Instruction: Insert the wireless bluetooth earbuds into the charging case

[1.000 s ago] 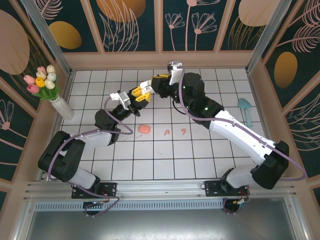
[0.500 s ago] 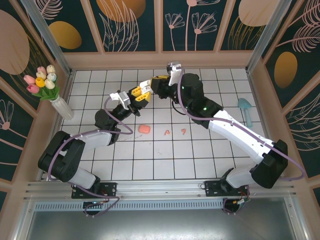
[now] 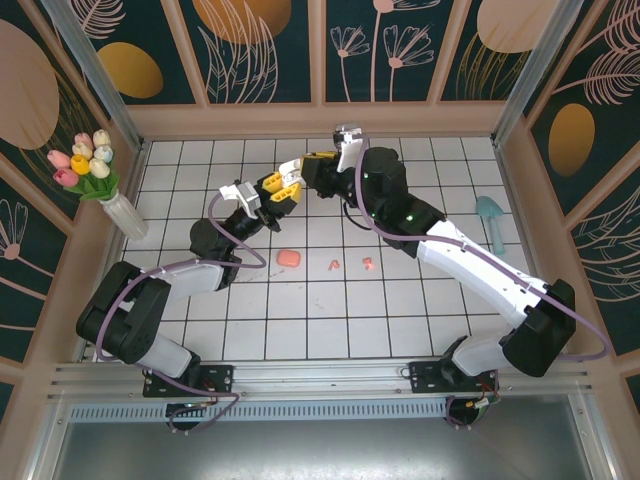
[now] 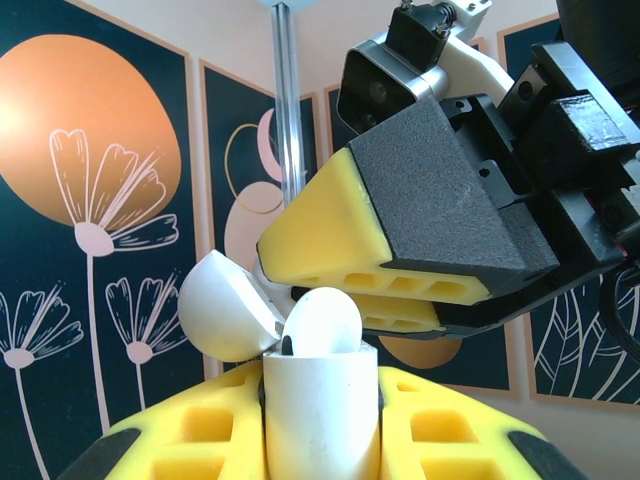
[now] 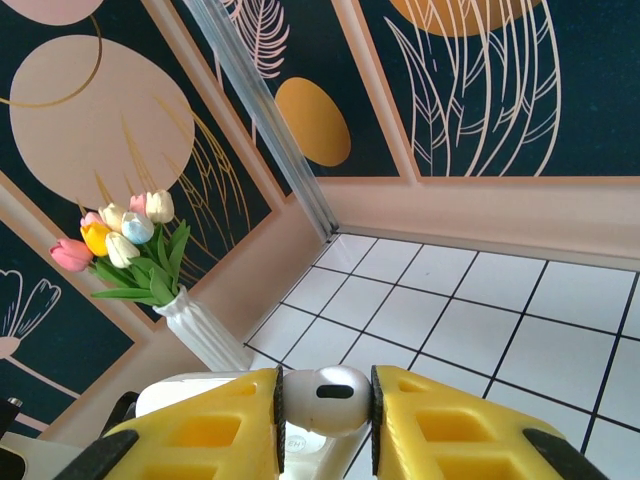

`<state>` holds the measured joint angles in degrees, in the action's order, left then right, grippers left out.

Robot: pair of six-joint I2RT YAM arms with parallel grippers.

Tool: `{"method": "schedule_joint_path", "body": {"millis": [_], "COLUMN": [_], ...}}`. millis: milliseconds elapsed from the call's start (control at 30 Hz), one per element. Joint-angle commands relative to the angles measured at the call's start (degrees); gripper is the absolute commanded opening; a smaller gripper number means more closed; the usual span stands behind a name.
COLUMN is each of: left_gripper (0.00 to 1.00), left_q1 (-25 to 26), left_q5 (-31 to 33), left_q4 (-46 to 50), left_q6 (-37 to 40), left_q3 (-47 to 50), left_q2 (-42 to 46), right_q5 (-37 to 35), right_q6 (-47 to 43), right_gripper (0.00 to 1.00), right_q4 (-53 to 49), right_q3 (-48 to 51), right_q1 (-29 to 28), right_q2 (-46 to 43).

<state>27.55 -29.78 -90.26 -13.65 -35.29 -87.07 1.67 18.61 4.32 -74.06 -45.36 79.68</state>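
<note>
I log: left pincer clamped on open white charging case; right pincer gripping white earbud at its mouth; two salmon-pink earbuds lie on tiled surface.

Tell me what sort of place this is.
Probably a staged robot test booth: floral wall panels box in a white tiled floor, a vase of tulips stands as decor, and two arms are bolted to a metal rail.

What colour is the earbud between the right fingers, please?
The earbud is white; right wrist view.
</note>
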Motion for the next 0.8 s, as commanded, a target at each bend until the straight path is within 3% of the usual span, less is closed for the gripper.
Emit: {"method": "schedule_joint_path", "body": {"millis": [0, 367, 767], "left_gripper": [0.0, 0.0, 0.0], "left_q1": [0.4, 0.4, 0.44], "left_q5": [-0.45, -0.5, -0.52], "left_q4": [-3.59, -3.6, -3.6], "left_q6": [-0.94, -1.23, -1.46], "left_q3": [-1.71, -1.98, -2.14], "left_q2": [-0.3, -0.3, -0.38], "right_q5": [1.58, 0.23, -8.52], "right_q6": [0.73, -0.71, -7.03], "right_gripper": [0.29, 0.28, 0.28], "right_q4": [1.57, 0.31, -2.96], "right_q3": [1.38, 1.6, 0.15], "right_q1": [-0.25, -0.89, -4.95], "right_q2": [-0.56, -0.67, 2.05]}}
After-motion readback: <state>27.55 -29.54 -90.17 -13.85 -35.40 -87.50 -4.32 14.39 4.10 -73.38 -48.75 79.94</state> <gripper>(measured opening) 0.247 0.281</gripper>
